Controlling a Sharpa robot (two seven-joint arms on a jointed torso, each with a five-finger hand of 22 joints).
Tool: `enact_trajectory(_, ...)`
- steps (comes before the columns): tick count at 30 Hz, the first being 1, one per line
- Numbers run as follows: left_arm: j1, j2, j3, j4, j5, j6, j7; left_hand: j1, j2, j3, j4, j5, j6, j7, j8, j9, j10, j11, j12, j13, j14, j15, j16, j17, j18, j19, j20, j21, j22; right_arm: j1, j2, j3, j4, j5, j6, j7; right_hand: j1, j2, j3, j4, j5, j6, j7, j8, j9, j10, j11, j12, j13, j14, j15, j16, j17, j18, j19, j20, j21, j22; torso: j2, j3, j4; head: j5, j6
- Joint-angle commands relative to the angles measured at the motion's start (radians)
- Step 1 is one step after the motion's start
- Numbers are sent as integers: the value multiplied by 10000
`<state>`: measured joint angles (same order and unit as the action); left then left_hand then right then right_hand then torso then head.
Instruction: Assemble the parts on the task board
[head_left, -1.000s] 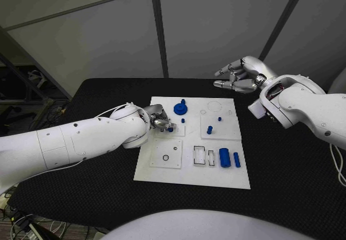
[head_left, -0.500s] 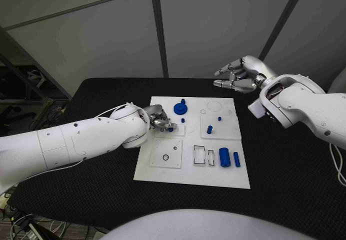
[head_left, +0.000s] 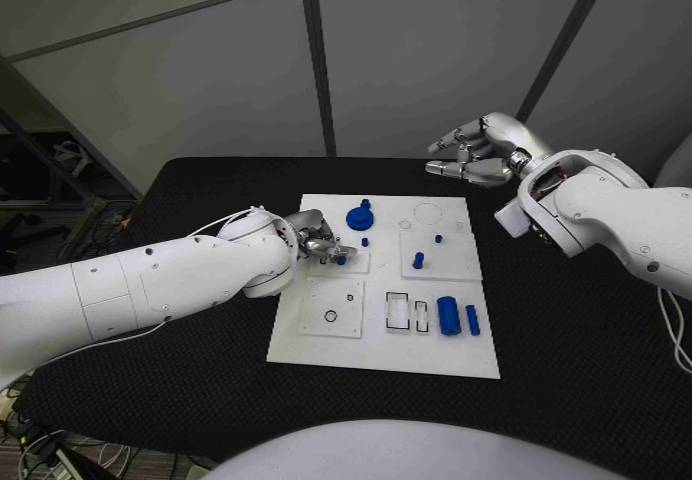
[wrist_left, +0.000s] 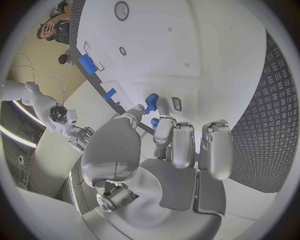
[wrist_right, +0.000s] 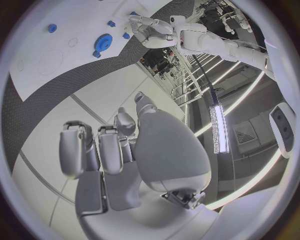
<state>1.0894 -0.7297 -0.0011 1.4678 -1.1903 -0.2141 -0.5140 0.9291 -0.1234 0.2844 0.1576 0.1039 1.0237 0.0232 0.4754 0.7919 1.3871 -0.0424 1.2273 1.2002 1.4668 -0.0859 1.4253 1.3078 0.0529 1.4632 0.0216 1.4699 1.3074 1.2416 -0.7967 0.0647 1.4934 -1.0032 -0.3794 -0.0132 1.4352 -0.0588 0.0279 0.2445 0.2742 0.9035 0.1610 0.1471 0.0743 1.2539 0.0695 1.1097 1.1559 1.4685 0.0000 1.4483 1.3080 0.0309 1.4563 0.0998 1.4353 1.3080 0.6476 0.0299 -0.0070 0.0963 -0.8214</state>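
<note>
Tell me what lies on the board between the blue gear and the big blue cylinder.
In the head view, between the blue gear and the big blue cylinder stand small blue pegs; a white plate and black-outlined white holders are there too.

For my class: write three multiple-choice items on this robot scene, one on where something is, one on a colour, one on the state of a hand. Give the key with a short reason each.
1. Where does the blue gear-shaped part sit on the task board?
A. near the far edge
B. at the near edge
C. off the board, on the table

2. What colour are the small parts on the board?
A. red
B. blue
C. yellow

3. What is the right hand doing?
A. gripping the large cylinder
B. pressing on the board
C. hanging beyond the board's far corner, holding nothing

Key: 1 A, the head view shows the gear in the board's far row. 2 B, every loose piece is blue. 3 C, the hand is over the black table, fingers curled and nothing in them; the left hand is the one at the board, fingertips at a small blue peg.
</note>
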Motion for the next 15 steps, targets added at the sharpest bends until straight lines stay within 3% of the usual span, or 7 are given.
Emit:
enact_trajectory(1, 4, -45, 94, 77, 92, 14, -101, -10, -33, -300, 92, -58, 65, 8, 56, 54, 96, 5, 54, 24, 622, -88, 51, 1065, -185, 187, -14, 52, 1355, 18, 18, 4, -12, -27, -46, 42, -106, -9, -30, 15, 34, 49, -20, 40, -15, -43, 9, -39, -13, 596, -77, -44, 960, 205, -27, -19, -41, 347, 2, 4, 2, 19, 16)
enact_trajectory(8, 2, -92, 383, 193, 208, -15, -99, 133, 68, -848, 304, -82, 58, 8, 34, 98, 86, 3, 51, 25, 622, -89, 50, 1066, -177, 171, -19, 24, 1340, 16, 83, 4, -98, -27, -18, 57, -119, -15, -40, 22, 47, 48, -20, 40, -16, -49, 9, -43, -19, 597, -77, -45, 962, 207, -31, -19, -48, 338, 5, -17, -17, 13, 45)
enact_trajectory(15, 6, -211, 739, 337, 229, 70, -102, 221, 116, -1058, 385, -86, 48, 11, 22, 116, 67, 6, 25, 0, 621, -86, 48, 1064, -169, 151, -17, -3, 1315, 15, 96, 3, -152, -27, -14, 60, -119, -15, -40, 22, 47, 48, -20, 40, -16, -49, 9, -43, -19, 597, -77, -45, 962, 207, -31, -19, -48, 338, 3, 9, -2, 2, 54)
